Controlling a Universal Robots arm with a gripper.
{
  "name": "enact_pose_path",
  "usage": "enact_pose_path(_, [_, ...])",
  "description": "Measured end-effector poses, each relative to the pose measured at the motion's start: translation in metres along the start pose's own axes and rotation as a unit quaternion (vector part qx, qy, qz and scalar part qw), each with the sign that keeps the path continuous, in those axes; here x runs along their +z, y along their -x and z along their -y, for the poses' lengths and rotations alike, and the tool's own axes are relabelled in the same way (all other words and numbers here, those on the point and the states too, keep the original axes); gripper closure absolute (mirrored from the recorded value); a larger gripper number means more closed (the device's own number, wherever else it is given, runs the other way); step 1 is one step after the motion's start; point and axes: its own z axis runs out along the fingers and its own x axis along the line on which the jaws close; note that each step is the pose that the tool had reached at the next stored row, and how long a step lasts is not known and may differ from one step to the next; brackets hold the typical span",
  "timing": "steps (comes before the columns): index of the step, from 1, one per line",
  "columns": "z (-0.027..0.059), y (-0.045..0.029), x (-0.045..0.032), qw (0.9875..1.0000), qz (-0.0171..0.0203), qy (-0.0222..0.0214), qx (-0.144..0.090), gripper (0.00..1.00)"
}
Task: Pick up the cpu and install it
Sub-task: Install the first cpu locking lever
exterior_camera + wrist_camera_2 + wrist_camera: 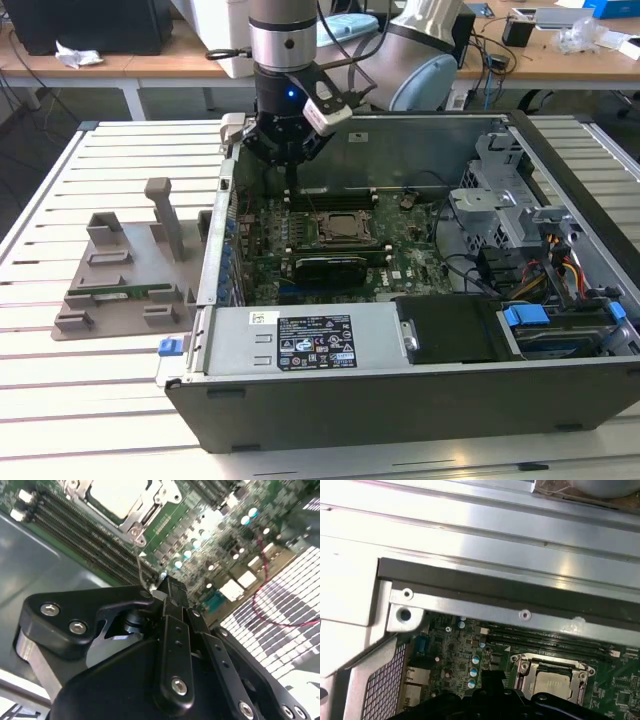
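Observation:
The cpu (117, 495) lies silvery-white inside the black-framed socket on the green motherboard, and I see the cpu (554, 684) with its metal frame around it in the first wrist view too. In the exterior view the socket (345, 228) sits mid-board in the open computer case. My gripper (290, 188) hangs just behind the socket, toward the exterior view's left, near the case's back wall. Its black fingers (172, 597) meet at the tip with nothing between them. A thin wire lever (141, 565) runs from the socket's corner up to the fingertips.
A power supply (320, 340) fills the case's front, and a drive cage (520, 220) with cables stands on the exterior view's right. A grey fixture tray (120, 280) holding a green memory stick (120, 294) lies on the slatted table. Memory slots (75, 532) flank the socket.

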Motion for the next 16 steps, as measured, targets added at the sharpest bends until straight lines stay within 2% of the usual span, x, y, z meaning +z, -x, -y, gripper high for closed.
enact_pose_path(2, [-0.0051,0.0009,0.0026,1.0,-0.0001,0.0,0.001,0.89])
enact_pose_path(6, [-0.0055,0.004,0.0051,1.0,-0.0002,-0.0001,0.007,0.89])
enact_pose_path(12, [-0.0029,0.0194,0.0063,0.9999,-0.0003,-0.0001,0.012,0.89])
enact_pose_path(13, [-0.0018,0.0261,0.0064,0.9999,-0.0007,0.0,0.012,0.89])
enact_pose_path(16, [-0.0003,0.0349,0.0066,0.9999,-0.0013,0.0001,0.012,0.89])
